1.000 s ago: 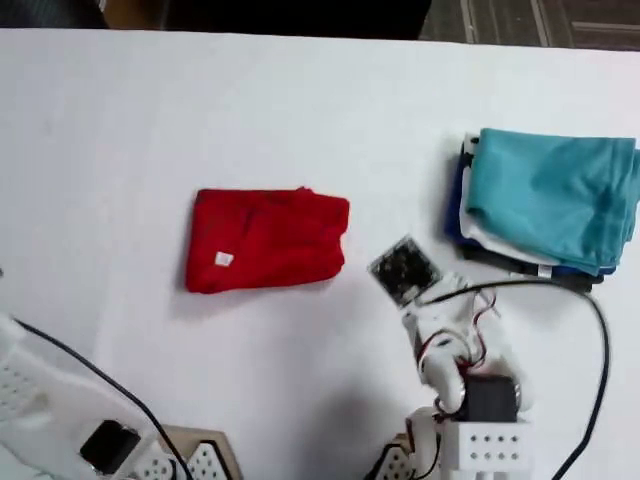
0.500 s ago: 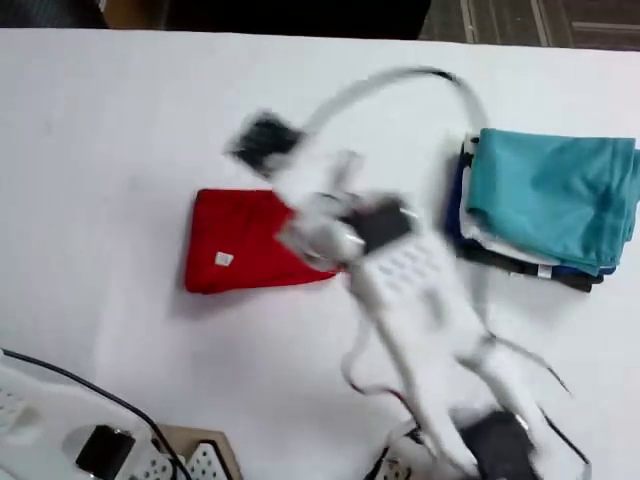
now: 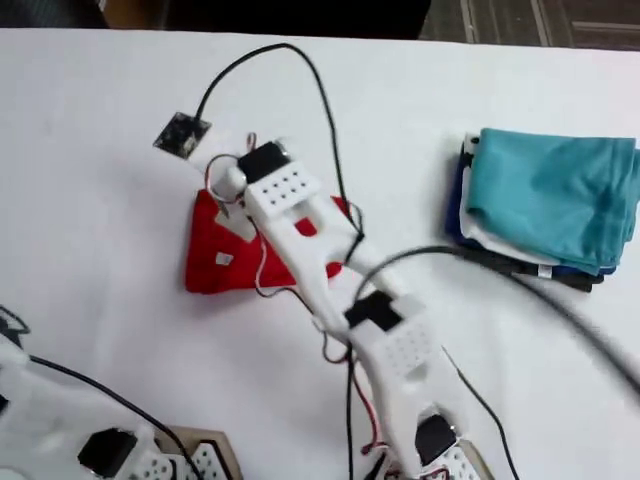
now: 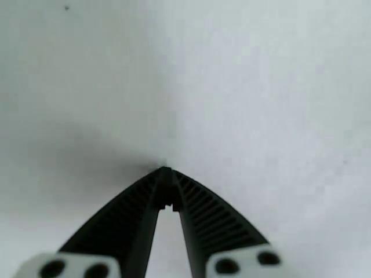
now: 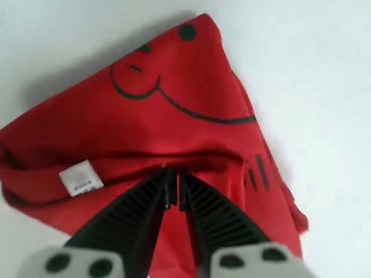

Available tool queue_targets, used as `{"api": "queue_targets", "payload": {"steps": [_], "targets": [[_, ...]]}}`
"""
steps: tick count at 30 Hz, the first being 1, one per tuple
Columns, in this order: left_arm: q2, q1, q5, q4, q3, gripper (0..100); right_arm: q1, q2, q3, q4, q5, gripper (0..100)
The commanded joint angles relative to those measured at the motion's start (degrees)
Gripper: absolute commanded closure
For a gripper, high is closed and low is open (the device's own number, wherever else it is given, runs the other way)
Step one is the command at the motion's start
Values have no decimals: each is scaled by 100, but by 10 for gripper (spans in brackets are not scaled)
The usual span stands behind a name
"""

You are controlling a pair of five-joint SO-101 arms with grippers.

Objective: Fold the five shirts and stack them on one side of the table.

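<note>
Within the last second my right arm has swung out from its parked spot at the near edge of the table [image 3: 100,130] and now stretches across the red shirt [image 3: 215,280]. The right gripper [image 5: 172,174] is clamped on a crease of the cloth just beside the white label [image 5: 81,178]. I read this as the pickup of the last shirt for its trip to the pile of folded shirts [image 3: 550,200], teal on top, at the table's right side.

The red shirt lies left of centre, well apart from that pile. It is folded, and its far left corner still lies where it did a second ago. Black line print shows on its upper face.

My left gripper [image 4: 166,174] is clenched on nothing, over bare table.
</note>
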State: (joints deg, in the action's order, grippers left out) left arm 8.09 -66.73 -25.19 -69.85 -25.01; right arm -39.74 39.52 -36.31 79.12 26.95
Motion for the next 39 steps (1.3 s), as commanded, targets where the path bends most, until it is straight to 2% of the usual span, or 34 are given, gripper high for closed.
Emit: {"api": "queue_targets", "payload": {"steps": [1, 7, 13, 19, 23, 29, 34, 39], "targets": [[-985, 387, 246, 141, -497, 972, 40, 338, -967, 224, -26, 978], [-1512, 730, 308, 862, -1481, 972, 84, 910, -1582, 743, -26, 978], [-1530, 730, 941, 1310, -1859, 972, 189, 1015, -1600, 1640, 18, 978], [-1530, 730, 1495, 1635, -2237, 972, 558, 418, -1521, 1868, 18, 978], [-1521, 730, 1530, 1635, -2264, 972, 681, -303, -1213, 1877, 18, 978], [-1521, 738, 1530, 1723, -2316, 972, 251, -505, -1143, 1112, 18, 978], [-1521, 738, 1530, 1723, -2325, 972, 4, 119, -1099, 198, -9, 978], [-1521, 738, 1530, 1723, -2325, 972, 4, 629, -1099, -48, 0, 978]]}}
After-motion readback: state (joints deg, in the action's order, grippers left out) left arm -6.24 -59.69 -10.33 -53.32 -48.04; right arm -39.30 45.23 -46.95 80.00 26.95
